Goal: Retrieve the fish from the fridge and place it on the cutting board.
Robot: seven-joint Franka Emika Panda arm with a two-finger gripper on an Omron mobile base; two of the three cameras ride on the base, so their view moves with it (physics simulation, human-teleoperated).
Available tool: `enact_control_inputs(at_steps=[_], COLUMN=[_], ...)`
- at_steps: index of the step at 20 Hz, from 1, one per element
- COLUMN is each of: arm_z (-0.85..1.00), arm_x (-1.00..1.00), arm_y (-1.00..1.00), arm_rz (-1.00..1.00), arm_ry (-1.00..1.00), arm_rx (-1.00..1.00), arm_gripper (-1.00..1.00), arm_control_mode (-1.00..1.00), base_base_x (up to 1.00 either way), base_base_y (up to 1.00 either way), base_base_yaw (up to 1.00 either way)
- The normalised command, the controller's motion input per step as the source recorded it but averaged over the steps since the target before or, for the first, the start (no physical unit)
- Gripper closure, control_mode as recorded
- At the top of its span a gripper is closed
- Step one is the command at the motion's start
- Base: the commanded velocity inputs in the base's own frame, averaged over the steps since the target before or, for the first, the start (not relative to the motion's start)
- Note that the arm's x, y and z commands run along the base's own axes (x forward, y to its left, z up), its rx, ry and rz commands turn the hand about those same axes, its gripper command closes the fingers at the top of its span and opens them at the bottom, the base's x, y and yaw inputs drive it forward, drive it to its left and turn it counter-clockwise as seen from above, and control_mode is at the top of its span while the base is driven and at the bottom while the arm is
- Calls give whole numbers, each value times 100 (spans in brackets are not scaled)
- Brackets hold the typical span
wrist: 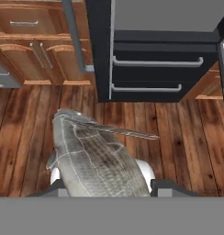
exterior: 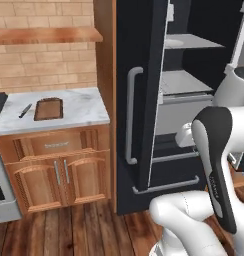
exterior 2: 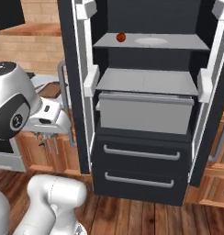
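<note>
Claw [wrist: 107,186] grips the fish [wrist: 93,158], jaws closed on its body.

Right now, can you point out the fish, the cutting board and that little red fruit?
fish [wrist: 98,160]: hand view, middle of its scaly flank.
cutting board [exterior: 48,108]: left base view, its flat centre.
red fruit [exterior 2: 120,37]: right base view, its round middle.

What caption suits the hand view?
Pincer holding the grey fish above the wooden floor, facing the open fridge.
</note>
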Motion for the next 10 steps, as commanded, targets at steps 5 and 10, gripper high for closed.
enact_control_inputs(at_steps=[5, 10], arm_z=[0, 0], arm_x=[0, 0], arm_y=[0, 0], arm_rz=[0, 0], arm_ry=[0, 0], arm_rx=[0, 0], arm_gripper=[100, 100], arm_control_mode=[100, 100], base_base_x=[-11, -6], base_base_y=[85, 80], base_base_yaw=[-7, -2])
